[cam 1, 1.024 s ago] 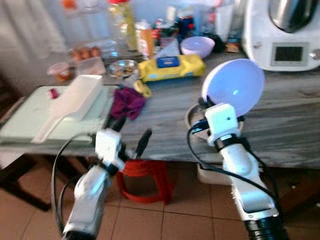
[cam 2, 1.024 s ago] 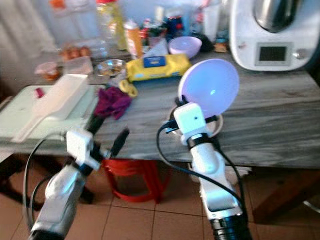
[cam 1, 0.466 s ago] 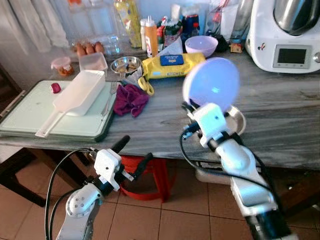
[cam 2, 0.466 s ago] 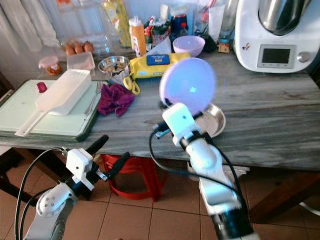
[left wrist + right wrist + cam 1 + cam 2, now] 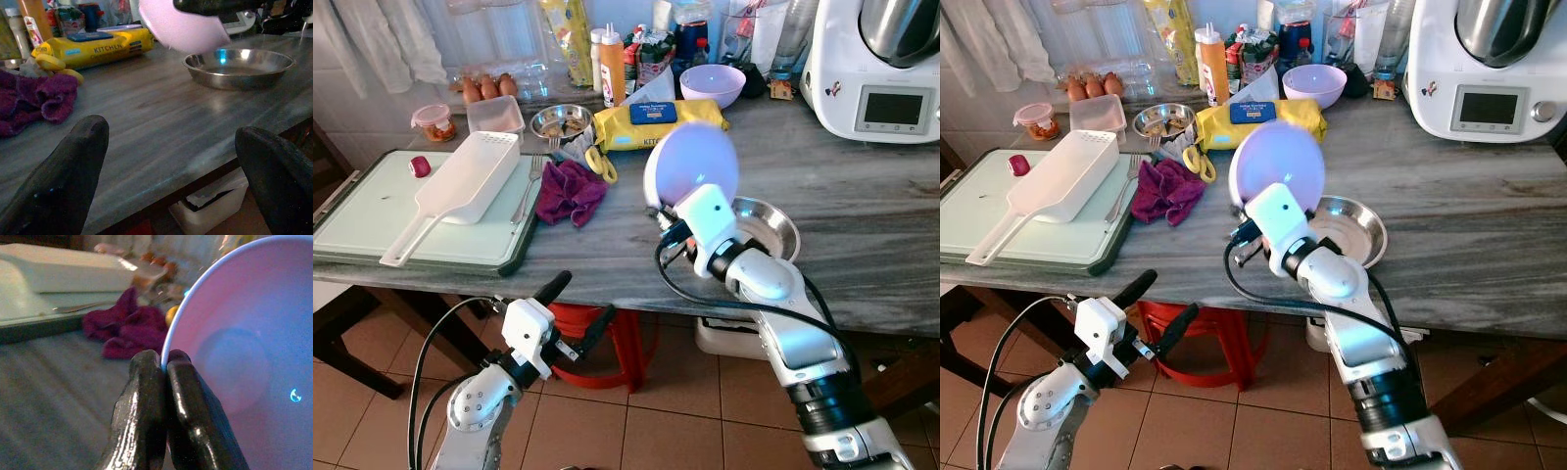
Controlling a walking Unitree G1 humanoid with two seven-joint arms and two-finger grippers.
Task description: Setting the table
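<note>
My right jaws [image 5: 164, 363] pinch the lilac bowl [image 5: 693, 168] by its rim, tilted on edge above the table [image 5: 862, 245], at nine o'clock of the steel dish [image 5: 766, 223]. My left jaws [image 5: 576, 305] hang open below the edge, free.

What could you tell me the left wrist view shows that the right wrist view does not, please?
The left wrist view alone takes in the steel dish sitting on the table, the yellow packet behind it, and the left gripper open below the table's edge. The right wrist view alone takes in the right gripper pinching the rim of the lilac bowl, plus the white container on its board. Both take in the lilac bowl, the purple cloth and the grey tabletop.
</note>
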